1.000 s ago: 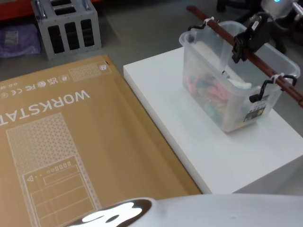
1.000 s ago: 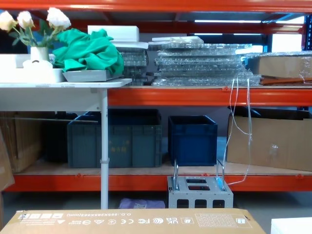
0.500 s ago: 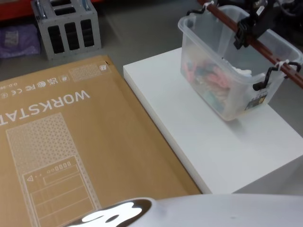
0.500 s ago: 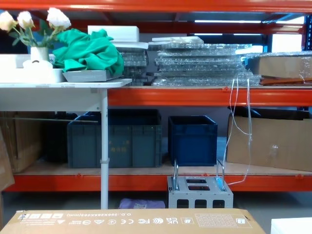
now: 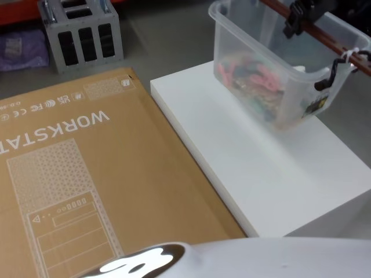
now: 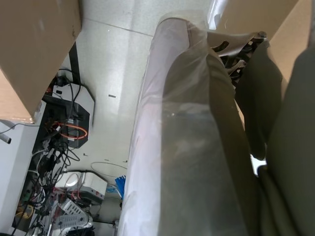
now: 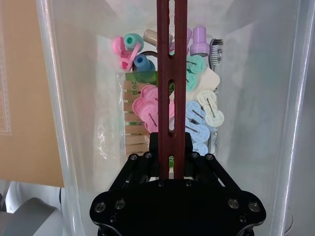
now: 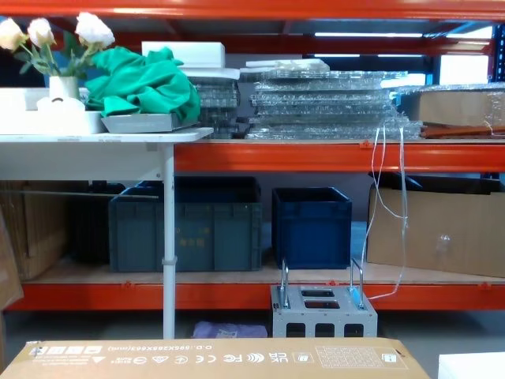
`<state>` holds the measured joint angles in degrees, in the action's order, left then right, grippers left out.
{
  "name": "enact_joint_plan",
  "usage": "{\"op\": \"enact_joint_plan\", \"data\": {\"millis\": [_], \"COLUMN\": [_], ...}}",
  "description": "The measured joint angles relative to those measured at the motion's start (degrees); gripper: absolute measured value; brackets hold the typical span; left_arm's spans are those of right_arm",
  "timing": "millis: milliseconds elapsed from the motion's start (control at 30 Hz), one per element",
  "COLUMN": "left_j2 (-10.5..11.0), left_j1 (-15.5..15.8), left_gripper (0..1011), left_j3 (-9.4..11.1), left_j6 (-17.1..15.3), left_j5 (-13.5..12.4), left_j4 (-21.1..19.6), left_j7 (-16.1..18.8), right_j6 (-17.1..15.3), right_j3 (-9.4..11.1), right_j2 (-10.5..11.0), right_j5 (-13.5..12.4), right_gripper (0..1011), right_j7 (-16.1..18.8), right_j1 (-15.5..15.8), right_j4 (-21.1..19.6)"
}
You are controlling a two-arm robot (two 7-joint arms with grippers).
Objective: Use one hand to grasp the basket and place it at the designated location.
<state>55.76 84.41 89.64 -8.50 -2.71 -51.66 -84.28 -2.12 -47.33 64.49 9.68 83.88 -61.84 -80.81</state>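
The basket (image 5: 272, 75) is a translucent milky tub holding colourful clips and pegs (image 7: 152, 105). It hangs tilted above the far part of the white platform (image 5: 261, 168). A red-brown slotted strip (image 5: 327, 43) tied across its rim serves as the handle. My right gripper (image 5: 297, 16), black and angular, is shut on this strip at the top right of the head view. In the right wrist view the gripper (image 7: 171, 142) clamps the strip (image 7: 171, 59), with the basket's walls (image 7: 74, 108) on either side. My left arm is parked low beside a plastic-wrapped part (image 6: 187, 147).
A large flat cardboard box (image 5: 87, 174) lies left of the platform, and its edge (image 8: 213, 357) runs along the bottom of the chest view. A grey metal crate (image 5: 81, 32) stands on the floor behind it. Orange shelving with dark crates (image 8: 312, 225) fills the background.
The basket has risen off the white platform in the right gripper's grip and shifted up and slightly left in the head view. It now hangs tilted.
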Motion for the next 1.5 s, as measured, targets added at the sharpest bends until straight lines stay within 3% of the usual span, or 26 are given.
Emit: {"op": "enact_joint_plan", "data": {"millis": [300, 867, 1500], "left_j2": [0.0, 0.0, 0.0], "left_j1": [0.0, 0.0, 0.0], "left_gripper": [0, 0, 0], "left_j3": [0.0, 0.0, 0.0], "left_j6": [0.0, 0.0, 0.0], "left_j5": [0.0, 0.0, 0.0], "left_j4": [0.0, 0.0, 0.0], "left_j7": [0.0, 0.0, 0.0], "right_j6": [2.1, 6.4, 12.3], "right_j3": [0.1, -2.1, -4.2], "right_j2": [-1.3, -4.8, -6.5], "right_j5": [-0.8, -0.9, -2.8], "right_gripper": [234, 234, 234], "right_j7": [0.8, 1.4, -0.8], "right_j1": [-1.7, -5.4, -6.6], "right_j4": [-0.7, -2.3, -10.4]}}
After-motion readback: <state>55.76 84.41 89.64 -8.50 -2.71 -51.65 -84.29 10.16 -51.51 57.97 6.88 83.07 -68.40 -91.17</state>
